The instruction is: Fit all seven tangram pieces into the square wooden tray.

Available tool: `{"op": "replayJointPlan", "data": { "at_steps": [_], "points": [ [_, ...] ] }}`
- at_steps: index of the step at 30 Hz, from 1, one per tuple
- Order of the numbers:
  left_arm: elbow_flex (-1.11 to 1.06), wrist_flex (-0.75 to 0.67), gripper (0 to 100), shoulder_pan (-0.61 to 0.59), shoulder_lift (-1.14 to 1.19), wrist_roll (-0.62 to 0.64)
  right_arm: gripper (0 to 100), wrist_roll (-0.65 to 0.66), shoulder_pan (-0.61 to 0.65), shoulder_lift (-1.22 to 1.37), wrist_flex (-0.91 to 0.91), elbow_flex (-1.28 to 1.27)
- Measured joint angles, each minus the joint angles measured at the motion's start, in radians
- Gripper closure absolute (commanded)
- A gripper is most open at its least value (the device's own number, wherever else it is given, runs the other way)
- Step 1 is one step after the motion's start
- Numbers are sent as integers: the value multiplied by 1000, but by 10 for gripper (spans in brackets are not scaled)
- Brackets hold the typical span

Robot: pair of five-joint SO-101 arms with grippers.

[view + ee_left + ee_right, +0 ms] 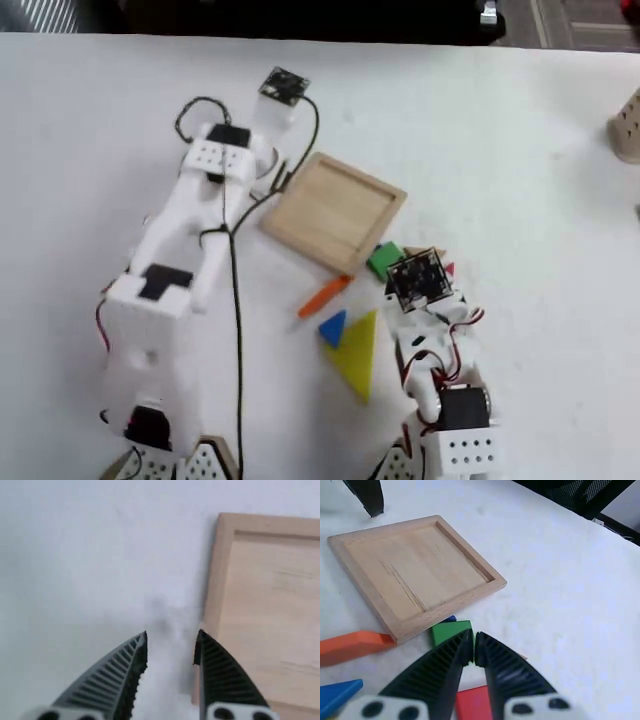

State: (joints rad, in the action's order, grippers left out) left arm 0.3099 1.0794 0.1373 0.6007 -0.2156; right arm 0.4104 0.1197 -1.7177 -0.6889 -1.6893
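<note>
High view: one square wooden tray [335,212], turned corner-on, on the white surface [520,150]. Six pieces countable off its near corner: orange bar [325,296], long axis slanting up toward the tray; blue triangle [333,327]; yellow triangle [357,350], tapering toward the near edge; green piece; tan piece; red piece [470,705], largely hidden beneath the right gripper [474,647], fingers closed on nothing. Left gripper [170,645] just beside the tray's edge, fingers apart.

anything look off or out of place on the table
Nothing is damaged or spilled. The wooden tray sits skewed on the table and holds no pieces. The orange piece, green piece, blue triangle and yellow triangle lie loose outside it, near one corner.
</note>
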Motion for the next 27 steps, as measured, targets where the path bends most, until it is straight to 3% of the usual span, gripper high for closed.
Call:
{"op": "replayJointPlan", "data": {
  "at_steps": [5, 13, 21, 27],
  "points": [
    [-184, -6, 825, 40, -160, -2, 981, 0, 5, 5, 0, 0],
    [-445, -307, 823, 43, -232, -5, 981, 0, 3, 5, 0, 0],
    [-387, -359, 827, 61, -118, -5, 981, 0, 2, 5, 0, 0],
    [-163, -196, 828, 57, 12, -3, 981, 0, 2, 5, 0, 0]
  ]
}}
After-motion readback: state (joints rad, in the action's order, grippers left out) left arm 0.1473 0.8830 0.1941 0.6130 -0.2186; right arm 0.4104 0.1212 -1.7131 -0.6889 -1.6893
